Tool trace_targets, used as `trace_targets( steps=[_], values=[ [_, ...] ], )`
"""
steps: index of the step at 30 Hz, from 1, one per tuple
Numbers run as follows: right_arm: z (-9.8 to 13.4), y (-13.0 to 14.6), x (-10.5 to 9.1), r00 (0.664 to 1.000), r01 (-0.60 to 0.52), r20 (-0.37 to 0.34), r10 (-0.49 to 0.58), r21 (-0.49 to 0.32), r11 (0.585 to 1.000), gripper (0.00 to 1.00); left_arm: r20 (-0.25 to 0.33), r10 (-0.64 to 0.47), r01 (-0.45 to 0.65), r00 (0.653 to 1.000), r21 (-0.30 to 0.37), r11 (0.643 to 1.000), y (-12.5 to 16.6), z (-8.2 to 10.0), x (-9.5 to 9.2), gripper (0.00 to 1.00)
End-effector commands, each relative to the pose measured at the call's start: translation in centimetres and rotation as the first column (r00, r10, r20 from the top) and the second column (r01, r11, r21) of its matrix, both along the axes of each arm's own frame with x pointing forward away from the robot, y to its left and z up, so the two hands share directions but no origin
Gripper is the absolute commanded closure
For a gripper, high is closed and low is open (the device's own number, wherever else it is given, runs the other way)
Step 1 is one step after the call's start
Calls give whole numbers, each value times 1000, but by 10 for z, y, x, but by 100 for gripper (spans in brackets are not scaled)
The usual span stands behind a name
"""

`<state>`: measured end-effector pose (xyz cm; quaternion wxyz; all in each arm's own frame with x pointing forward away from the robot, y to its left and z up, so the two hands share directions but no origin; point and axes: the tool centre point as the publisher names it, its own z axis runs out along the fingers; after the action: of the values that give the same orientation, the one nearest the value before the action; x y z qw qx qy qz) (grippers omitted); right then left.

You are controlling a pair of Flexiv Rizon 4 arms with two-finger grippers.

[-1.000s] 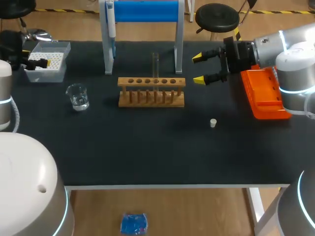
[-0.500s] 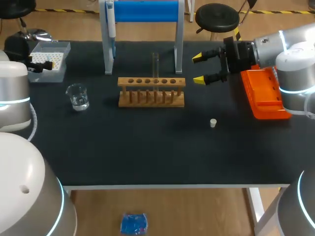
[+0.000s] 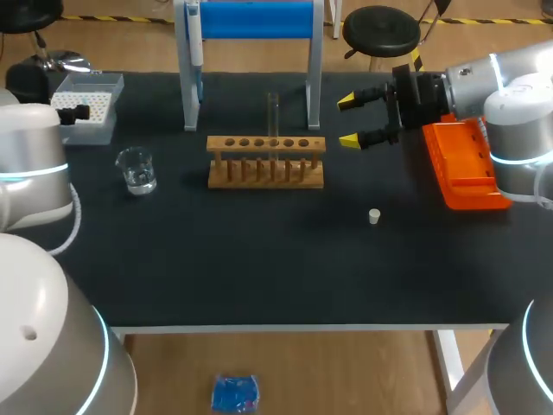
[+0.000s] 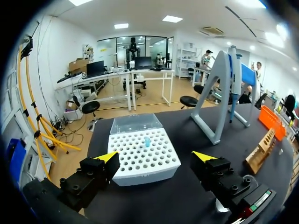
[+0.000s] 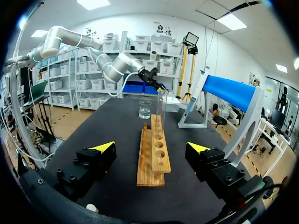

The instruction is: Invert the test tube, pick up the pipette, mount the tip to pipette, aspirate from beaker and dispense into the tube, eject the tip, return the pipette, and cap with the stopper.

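The right gripper [image 3: 347, 121] is held level just beside the end of the wooden rack [image 3: 266, 161]. Its fingers are spread wide and nothing is held. The test tube [image 3: 273, 116] is seated upright in the rack, a little right of its middle. Which end is up cannot be told. In the right wrist view the tube is seen ahead of the open fingers, with the beaker [image 5: 145, 109] beyond the rack's far end.

The left gripper [image 4: 156, 157] is also spread wide and empty, held just before the tip box [image 4: 142, 150]. One blue tip [image 4: 147, 141] is seen in the box. The pipette [image 4: 232, 77] is hung on the stand [image 4: 214, 100] beyond the box, well apart from the fingers.

The stopper [image 3: 374, 216] is lying on the table [image 3: 259, 259], apart from the rack. An orange tray [image 3: 467, 169] is set under the right arm.

Judgement: the task is at an early stage, as nothing is gripped and the pipette is not yet picked up. The step in hand is taken to be either the tube inversion (right arm) or the pipette pick-up (left arm). For the tube, the fingers need to be brought level around the glass above the rack and closed gently, then the tube lifted straight out. For the pipette, the left gripper has to be carried past the tip box to the stand and closed on the body without the stand being knocked.
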<state>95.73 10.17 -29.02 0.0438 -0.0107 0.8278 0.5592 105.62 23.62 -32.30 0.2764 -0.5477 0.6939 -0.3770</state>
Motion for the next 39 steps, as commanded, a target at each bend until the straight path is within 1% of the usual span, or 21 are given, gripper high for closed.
trace_targets(
  steps=[1,5,11,15,17,18,19,22,23,24,25,26,29,31,32,34,39],
  values=[
    [0,-1,1,1000,-3,-1,3,0,1000,0,-23,5,-5,1000,5,1000,-7,6,8,0],
    [0,-1,1,1000,-3,-1,3,0,1000,0,-21,-1,1,1000,-5,1000,-12,8,13,0],
    [0,-1,1,1000,-3,-1,3,0,1000,0,-38,10,-10,999,-11,1000,-19,8,20,0],
    [0,-1,1,1000,-3,-1,3,0,1000,0,-67,26,-26,997,7,1000,-25,5,26,0],
    [0,-1,1,1000,-3,-1,3,0,1000,0,-72,34,-34,997,2,999,-27,1,28,0],
    [0,-1,1,1000,-3,-1,3,0,1000,0,-73,36,-36,997,7,999,-28,0,28,9],
    [0,-1,1,1000,-3,-1,3,0,1000,0,-76,37,-36,996,6,999,-28,-2,30,14],
    [0,-1,1,1000,-3,-1,3,0,1000,0,-87,42,-41,995,7,999,-30,-7,33,18],
    [0,-1,1,1000,-3,-1,3,0,1000,0,-91,43,-43,995,3,999,-30,-9,34,25],
    [0,-1,1,1000,-3,-1,3,0,1000,0,-92,47,-47,995,1,999,-29,-11,35,38],
    [0,-1,1,1000,-3,-1,3,0,1000,0,-93,50,-50,994,0,999,-29,-12,36,45],
    [0,-1,1,1000,-3,-1,3,0,1000,0,-95,53,-53,994,-2,999,-28,-14,37,47],
    [0,-1,1,1000,-3,-1,3,0,1000,0,-98,68,-69,993,-4,998,-24,-18,41,46],
    [0,-1,1,1000,-3,-1,3,0,1000,0,-101,80,-81,992,-5,997,-20,-20,44,49],
    [0,-1,1,1000,-3,-1,3,0,1000,0,-101,82,-83,991,-5,997,-19,-21,44,49],
    [0,-1,1,1000,-3,-1,3,0,1000,0,-100,89,-90,991,-7,996,-16,-21,46,44],
    [0,-1,1,1000,-3,-1,3,0,1000,0,-99,97,-98,990,-7,995,-12,-23,51,48]
  ],
)
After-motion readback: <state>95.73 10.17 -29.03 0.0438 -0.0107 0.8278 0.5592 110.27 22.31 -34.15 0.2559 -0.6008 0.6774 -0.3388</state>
